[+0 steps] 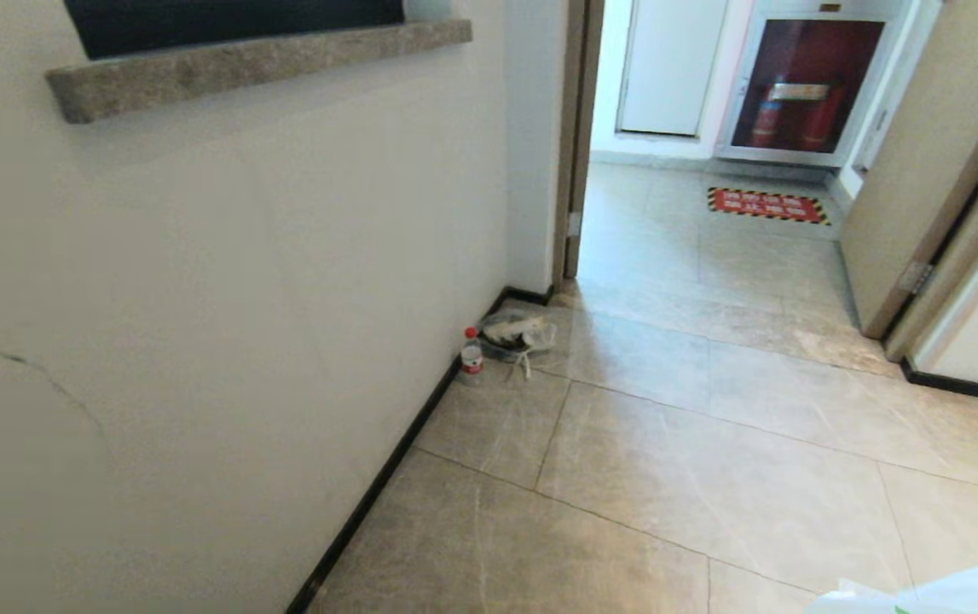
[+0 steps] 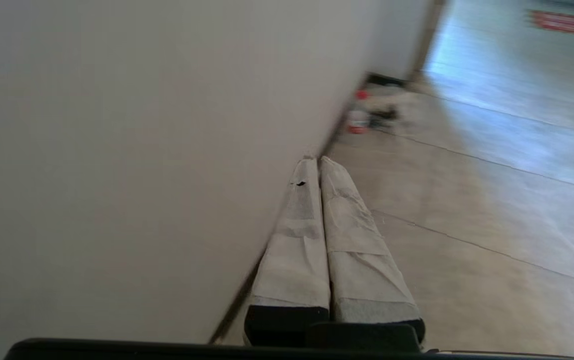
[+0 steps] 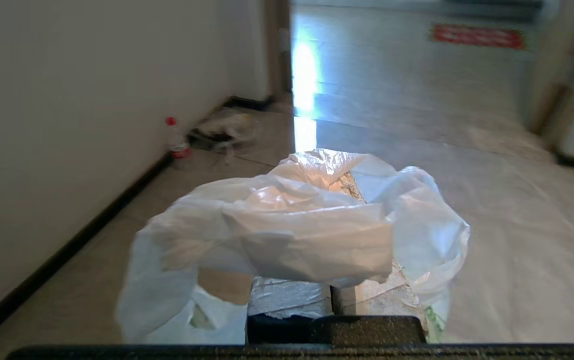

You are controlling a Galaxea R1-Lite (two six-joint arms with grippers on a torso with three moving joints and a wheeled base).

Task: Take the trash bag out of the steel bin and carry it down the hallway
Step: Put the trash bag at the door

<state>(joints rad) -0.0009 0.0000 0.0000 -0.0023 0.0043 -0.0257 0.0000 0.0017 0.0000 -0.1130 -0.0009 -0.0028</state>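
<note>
Right gripper (image 3: 334, 295) clamped on trash bag (image 3: 292, 235); plastic bunched over fingers, loops hanging either side, so load rides clear of hallway floor (image 1: 710, 460). Steel bin not in view. Left gripper (image 2: 317, 162) closed, empty, idle beside wall (image 2: 141, 150).

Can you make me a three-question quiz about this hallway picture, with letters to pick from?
1. Where does the water bottle stand?
A. by the wall's baseboard
B. in the doorway
C. on the stone ledge

2. What colour is the bottle's cap?
A. blue
B. red
C. green

3. What is the right hand doing?
A. hanging open
B. shut on the trash bag
C. touching the bottle

Answers: 1 A, it stands on the floor against the baseboard. 2 B, the cap shows red. 3 B, white plastic drapes over its closed fingers.
</note>
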